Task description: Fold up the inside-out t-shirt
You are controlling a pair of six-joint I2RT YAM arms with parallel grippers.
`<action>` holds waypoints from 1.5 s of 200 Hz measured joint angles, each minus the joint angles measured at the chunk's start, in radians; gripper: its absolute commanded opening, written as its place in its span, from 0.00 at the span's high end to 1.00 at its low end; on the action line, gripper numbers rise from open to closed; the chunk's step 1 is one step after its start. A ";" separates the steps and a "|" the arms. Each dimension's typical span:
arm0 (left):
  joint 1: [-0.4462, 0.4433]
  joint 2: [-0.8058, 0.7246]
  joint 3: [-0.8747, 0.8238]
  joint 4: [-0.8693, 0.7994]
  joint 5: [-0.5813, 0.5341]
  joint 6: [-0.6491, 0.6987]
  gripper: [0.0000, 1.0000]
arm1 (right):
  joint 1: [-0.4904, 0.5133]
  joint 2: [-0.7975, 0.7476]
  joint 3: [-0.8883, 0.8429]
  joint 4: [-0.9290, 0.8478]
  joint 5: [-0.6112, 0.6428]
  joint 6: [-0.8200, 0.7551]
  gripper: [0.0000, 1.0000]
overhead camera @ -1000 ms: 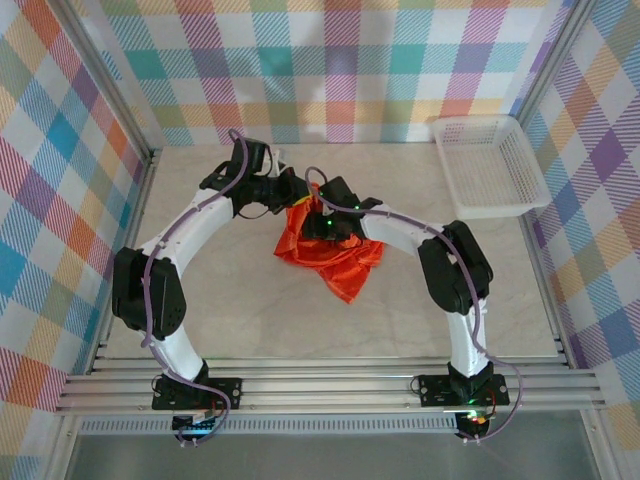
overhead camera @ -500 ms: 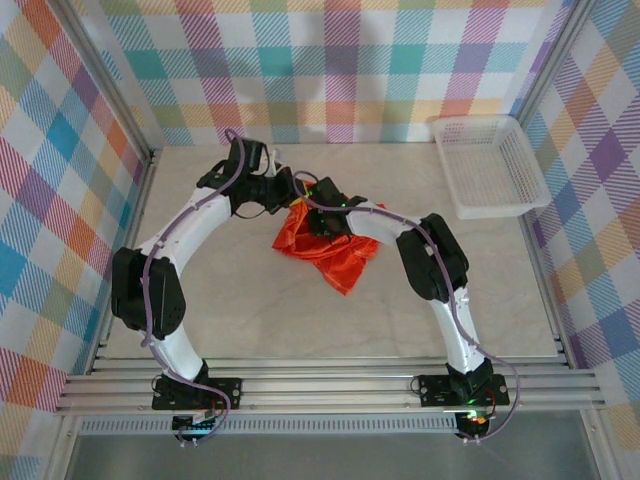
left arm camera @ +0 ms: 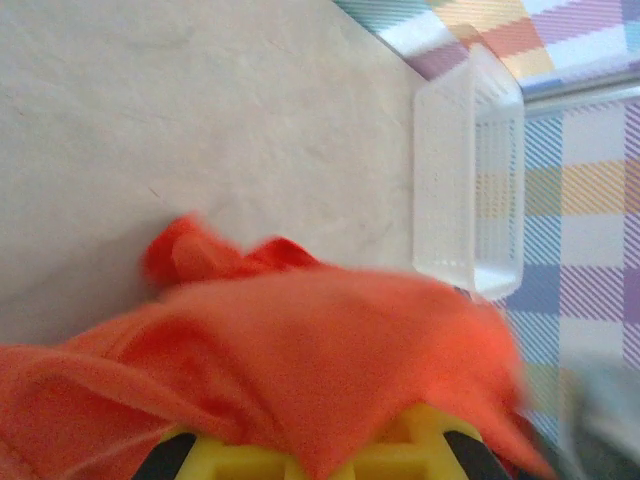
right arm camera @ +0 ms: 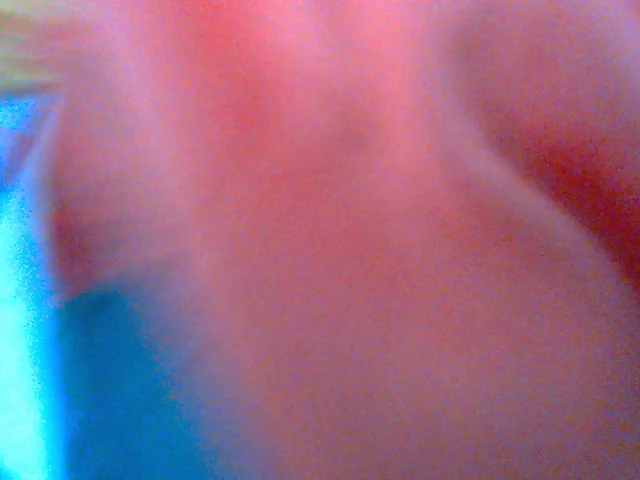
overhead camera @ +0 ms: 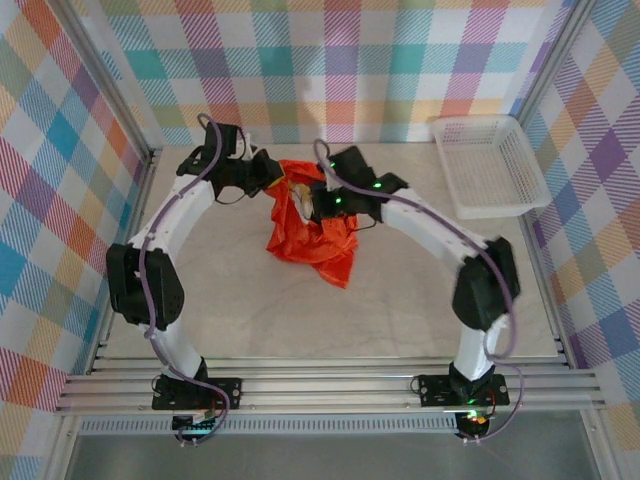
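Toward the far left of the table, the left gripper points right with its jaws closed on the upper left edge of the inside-out t-shirt. From its wrist camera, orange cloth is draped over the yellow fingers and hides their tips. A crumpled fold of the same cloth lies on the pale surface just beyond.

At the far middle of the table the shirt is a bunched orange mass strung between the two grippers. Its top is raised and its lower part trails toward the near side, narrowing to a rumpled point on the tabletop. A pale patch of print shows near its top.

Just right of that patch, the right gripper faces left into the cloth, closed and gripping the shirt's upper right part. Its own camera gives a heavy blur of pink-orange fabric pressed close to the lens, with a blue area at the lower left, and the fingers cannot be made out there.

Well apart at the far right corner sits a white mesh basket, against the plaid wall
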State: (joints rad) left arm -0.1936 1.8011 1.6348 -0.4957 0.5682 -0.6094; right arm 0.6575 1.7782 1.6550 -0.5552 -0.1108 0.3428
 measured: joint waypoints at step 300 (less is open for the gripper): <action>-0.257 0.171 -0.117 0.162 0.011 0.262 0.33 | -0.202 -0.142 -0.480 0.008 -0.064 0.169 0.34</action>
State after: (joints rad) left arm -0.4507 1.9717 1.5181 -0.3340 0.5797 -0.3470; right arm 0.4557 1.6367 1.1755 -0.5472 -0.1745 0.5114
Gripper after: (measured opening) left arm 0.667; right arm 0.693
